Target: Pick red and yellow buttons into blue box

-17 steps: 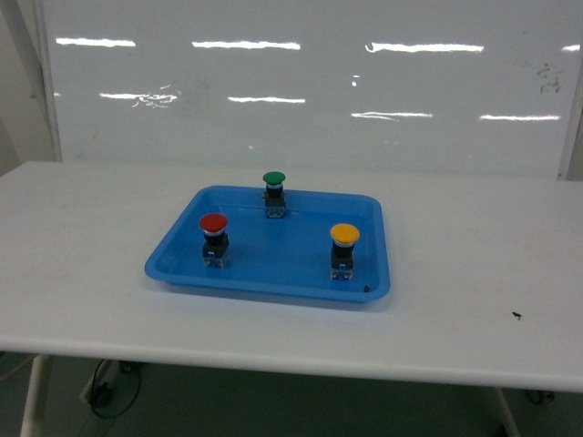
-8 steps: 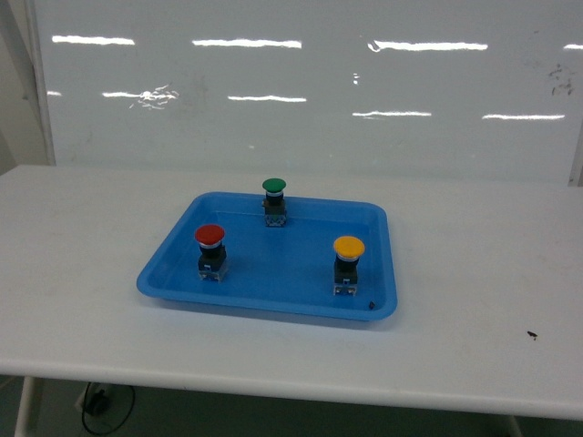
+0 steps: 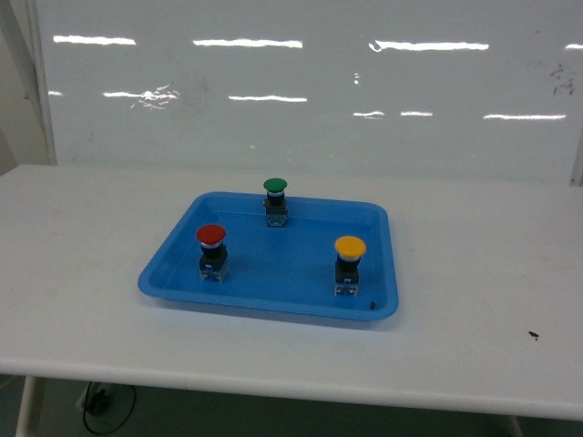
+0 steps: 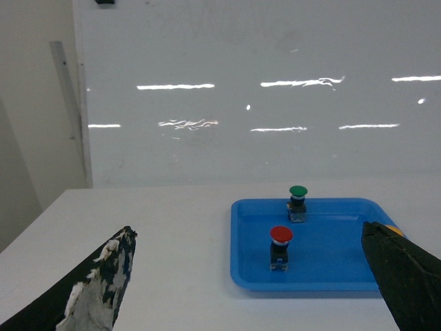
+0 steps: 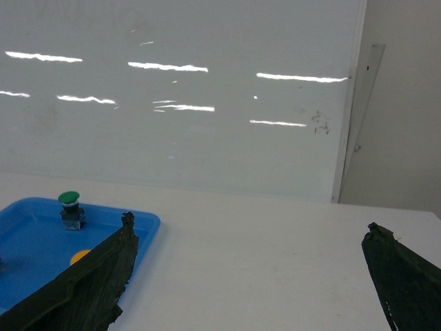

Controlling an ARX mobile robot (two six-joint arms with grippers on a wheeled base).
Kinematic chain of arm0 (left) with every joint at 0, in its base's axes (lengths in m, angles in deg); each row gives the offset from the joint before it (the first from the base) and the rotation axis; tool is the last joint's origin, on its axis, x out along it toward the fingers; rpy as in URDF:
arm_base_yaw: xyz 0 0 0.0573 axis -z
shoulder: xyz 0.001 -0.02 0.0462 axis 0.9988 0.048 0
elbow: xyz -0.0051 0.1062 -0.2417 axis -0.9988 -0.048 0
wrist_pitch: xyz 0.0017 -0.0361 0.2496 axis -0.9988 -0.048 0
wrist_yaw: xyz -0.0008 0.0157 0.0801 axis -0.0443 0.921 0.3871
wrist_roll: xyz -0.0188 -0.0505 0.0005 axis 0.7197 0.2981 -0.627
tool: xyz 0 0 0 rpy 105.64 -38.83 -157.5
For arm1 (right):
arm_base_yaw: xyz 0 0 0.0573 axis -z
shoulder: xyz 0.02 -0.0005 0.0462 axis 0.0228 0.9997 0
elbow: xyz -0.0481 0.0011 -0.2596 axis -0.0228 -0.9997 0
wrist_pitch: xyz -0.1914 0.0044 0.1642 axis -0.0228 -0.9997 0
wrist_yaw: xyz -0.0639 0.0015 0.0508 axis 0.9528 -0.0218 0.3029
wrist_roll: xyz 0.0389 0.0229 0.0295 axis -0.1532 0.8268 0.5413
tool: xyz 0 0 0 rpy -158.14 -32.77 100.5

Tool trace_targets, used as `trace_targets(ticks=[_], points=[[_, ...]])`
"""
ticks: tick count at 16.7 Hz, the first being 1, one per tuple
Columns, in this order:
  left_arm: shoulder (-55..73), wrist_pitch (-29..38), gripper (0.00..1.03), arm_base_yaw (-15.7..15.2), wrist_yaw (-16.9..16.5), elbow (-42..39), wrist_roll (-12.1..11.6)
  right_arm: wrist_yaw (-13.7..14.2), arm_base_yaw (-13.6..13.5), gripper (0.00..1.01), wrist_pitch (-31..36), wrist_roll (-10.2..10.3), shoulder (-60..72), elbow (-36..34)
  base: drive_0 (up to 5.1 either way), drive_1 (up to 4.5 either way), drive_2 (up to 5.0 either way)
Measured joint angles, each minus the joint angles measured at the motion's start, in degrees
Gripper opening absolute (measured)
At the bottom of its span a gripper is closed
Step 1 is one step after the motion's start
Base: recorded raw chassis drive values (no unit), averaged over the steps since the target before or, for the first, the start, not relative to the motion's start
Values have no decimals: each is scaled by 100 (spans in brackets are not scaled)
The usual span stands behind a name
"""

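Left gripper (image 4: 248,289) and right gripper (image 5: 248,283) gape wide, empty; yellow button (image 5: 79,257) half hidden; red button (image 3: 211,251) upright in tray (image 3: 173,264).

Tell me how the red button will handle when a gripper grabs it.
The red button stands upright in the tray: a wide cap on a narrower blocky base, so it looks top-heavy and may tip if nudged high. The base's flat sides probably give a steadier grip than the rounded cap. It looks rigid and light.
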Motion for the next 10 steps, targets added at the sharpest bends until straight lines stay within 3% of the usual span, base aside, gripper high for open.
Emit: trace_targets(ticks=[3, 6, 10], points=[[2037, 1314, 98, 127, -201, 717, -323, 13, -70, 98, 199, -63, 262, 319, 0, 0, 0], [3731, 1937, 98, 356, -271, 1495, -549, 44, -151, 98, 352, -105, 566, 387, 0, 0, 0], [5928, 2559, 98, 616, -76, 2157, -852, 234, -671, 98, 907, -339, 1851, 957, 0, 0, 0]])
